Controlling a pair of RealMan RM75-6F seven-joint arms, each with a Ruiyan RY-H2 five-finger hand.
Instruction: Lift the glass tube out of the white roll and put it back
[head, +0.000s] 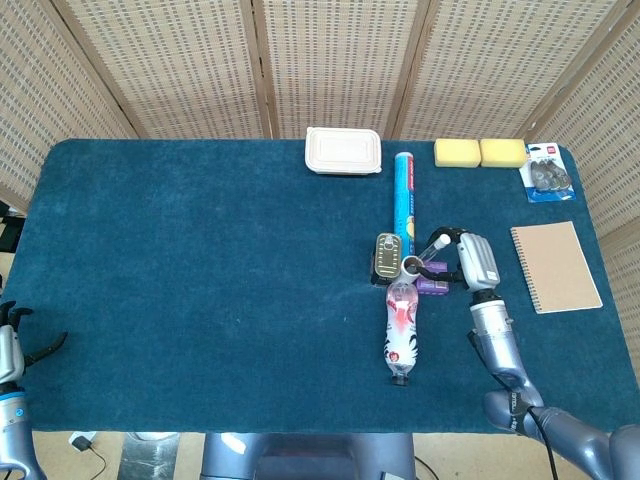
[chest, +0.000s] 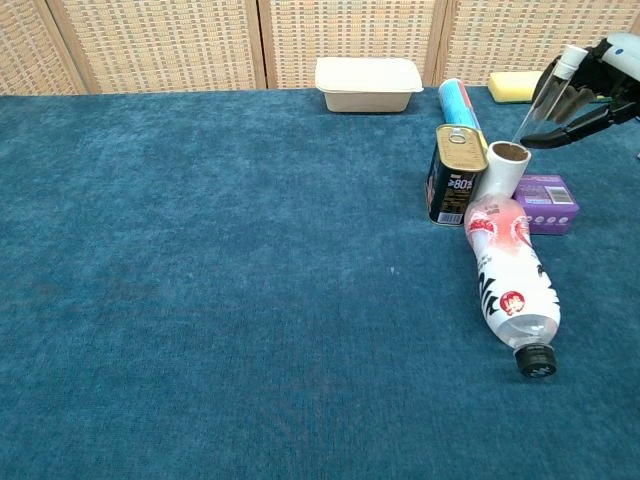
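Observation:
The white roll (chest: 505, 168) stands upright on the blue cloth, between a tin can (chest: 453, 173) and a purple box (chest: 546, 203). In the head view the white roll (head: 412, 266) shows as a small ring. My right hand (chest: 590, 92) hangs above and right of the roll and holds the glass tube (chest: 546, 94) tilted, white cap up, lower tip just over the roll's rim. The same right hand (head: 468, 258) and glass tube (head: 434, 246) appear in the head view. My left hand (head: 12, 342) rests at the table's near left corner, fingers apart, holding nothing.
A plastic bottle (chest: 510, 276) lies on its side in front of the roll. A blue tube (head: 404, 195), a white lidded box (head: 343, 150), two yellow sponges (head: 480, 152), a blister pack (head: 547, 174) and a notebook (head: 555, 265) lie behind and to the right.

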